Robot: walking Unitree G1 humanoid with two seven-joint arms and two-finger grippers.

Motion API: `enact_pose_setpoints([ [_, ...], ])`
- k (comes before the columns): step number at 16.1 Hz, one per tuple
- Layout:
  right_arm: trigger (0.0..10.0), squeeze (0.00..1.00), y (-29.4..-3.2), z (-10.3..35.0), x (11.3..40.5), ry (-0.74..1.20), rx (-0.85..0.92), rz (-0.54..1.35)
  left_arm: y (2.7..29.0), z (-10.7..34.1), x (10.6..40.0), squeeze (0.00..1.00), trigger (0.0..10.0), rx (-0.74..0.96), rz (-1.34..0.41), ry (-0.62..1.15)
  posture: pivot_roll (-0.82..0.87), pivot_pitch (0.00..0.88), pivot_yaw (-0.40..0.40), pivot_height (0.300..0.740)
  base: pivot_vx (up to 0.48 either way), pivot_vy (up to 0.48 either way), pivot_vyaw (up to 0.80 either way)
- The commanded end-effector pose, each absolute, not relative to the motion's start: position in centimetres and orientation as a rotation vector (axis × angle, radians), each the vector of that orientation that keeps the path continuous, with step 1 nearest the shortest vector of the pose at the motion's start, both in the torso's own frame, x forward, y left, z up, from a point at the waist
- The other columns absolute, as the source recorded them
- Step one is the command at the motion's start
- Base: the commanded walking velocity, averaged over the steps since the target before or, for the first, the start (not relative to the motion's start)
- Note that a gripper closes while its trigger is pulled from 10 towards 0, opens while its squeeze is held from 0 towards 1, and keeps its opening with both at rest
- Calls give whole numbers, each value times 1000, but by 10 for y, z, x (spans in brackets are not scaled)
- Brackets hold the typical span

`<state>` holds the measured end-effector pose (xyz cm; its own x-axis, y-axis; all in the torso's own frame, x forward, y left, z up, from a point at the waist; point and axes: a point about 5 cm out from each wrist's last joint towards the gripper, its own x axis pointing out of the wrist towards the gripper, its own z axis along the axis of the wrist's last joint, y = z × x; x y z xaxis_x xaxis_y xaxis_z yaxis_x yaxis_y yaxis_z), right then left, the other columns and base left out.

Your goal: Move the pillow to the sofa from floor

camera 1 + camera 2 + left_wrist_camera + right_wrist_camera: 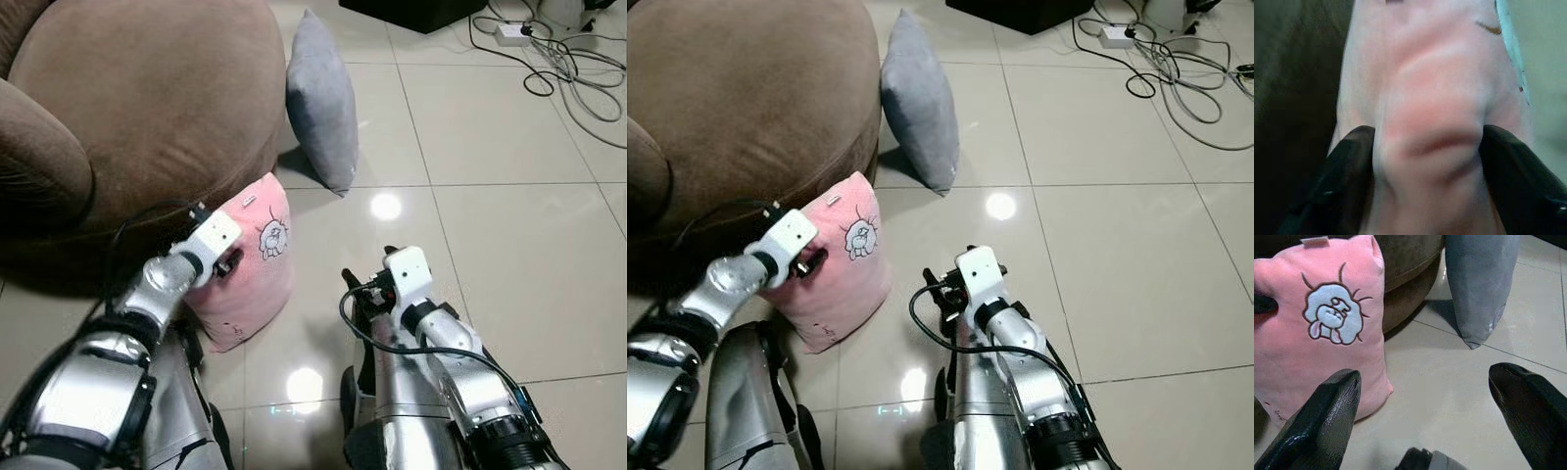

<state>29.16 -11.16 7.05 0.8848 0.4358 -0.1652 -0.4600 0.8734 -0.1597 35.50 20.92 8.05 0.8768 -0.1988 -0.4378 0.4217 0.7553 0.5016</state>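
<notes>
Two pillows stand on the floor (509, 245); yours is the pink pillow (257, 264) at centre left of the frame, propped against the brown sofa (147, 108), while the grey pillow (323, 98) leans further up. Your left gripper (1427, 142) has its fingers (1347, 171) pinched on a fold of pink fabric, so lift straight up before swinging left over the cushion. Keep the right gripper (1425, 396), fingers spread and empty, ready to support underneath

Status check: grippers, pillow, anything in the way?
Left gripper shut on pink pillow, pillow on floor against sofa. Right gripper open, low over the tiles. Grey pillow leans on sofa beyond.
</notes>
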Motion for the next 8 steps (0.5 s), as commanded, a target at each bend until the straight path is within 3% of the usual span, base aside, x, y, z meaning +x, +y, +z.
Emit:
enact_pose_setpoints([
  [1,10000,0,-117,67,288,149,-198,461,211,62,344,0,0,578,-323,448,-139,286,-132,472,0,0,0],
  [3,10000,0,-120,67,286,155,-207,461,204,50,338,0,0,394,-249,465,-152,289,-147,472,0,0,0],
  [8,10000,0,-123,68,284,165,-219,468,186,43,334,0,0,271,-248,408,-155,299,-165,472,0,0,0],
])
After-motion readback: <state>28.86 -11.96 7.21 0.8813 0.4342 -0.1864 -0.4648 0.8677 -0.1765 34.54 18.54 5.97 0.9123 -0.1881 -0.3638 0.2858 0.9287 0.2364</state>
